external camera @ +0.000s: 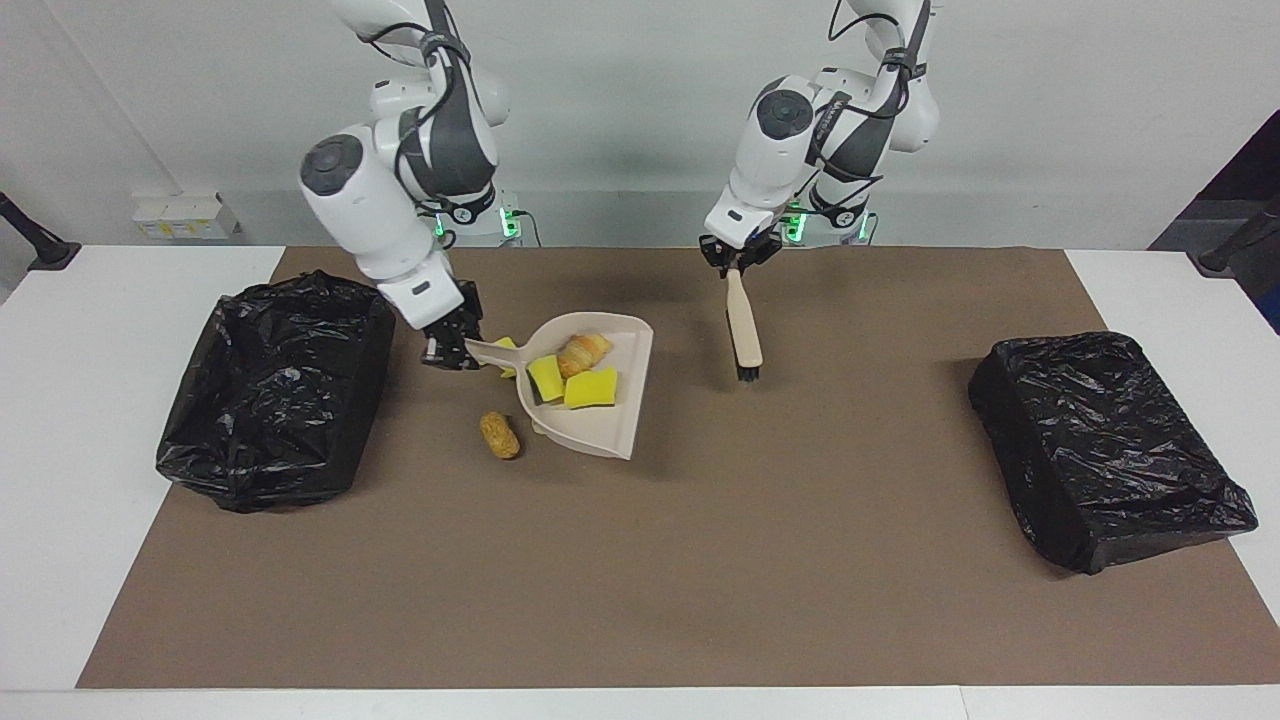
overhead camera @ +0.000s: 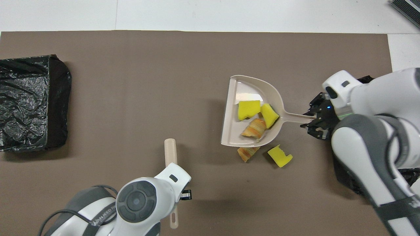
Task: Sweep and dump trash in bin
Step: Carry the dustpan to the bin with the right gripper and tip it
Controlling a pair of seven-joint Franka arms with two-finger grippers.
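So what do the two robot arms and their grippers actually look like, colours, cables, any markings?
Both arms have glossy white rounded shells with dark grey joint sections and round grey end caps. Black cables run along the outside, held by black straps that carry white lettering. Green lights glow at the bases. The left gripper and the right gripper are small black two-finger units mounted under white wrist blocks.

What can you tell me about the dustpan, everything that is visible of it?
The dustpan is beige, plastic by its look, with a wide flat scoop, a raised rim and a thin handle. The right gripper is shut on the handle's end and holds it lifted and tilted over the brown mat, beside the black bin. In it lie two yellow sponge chunks and one striped pastry piece.
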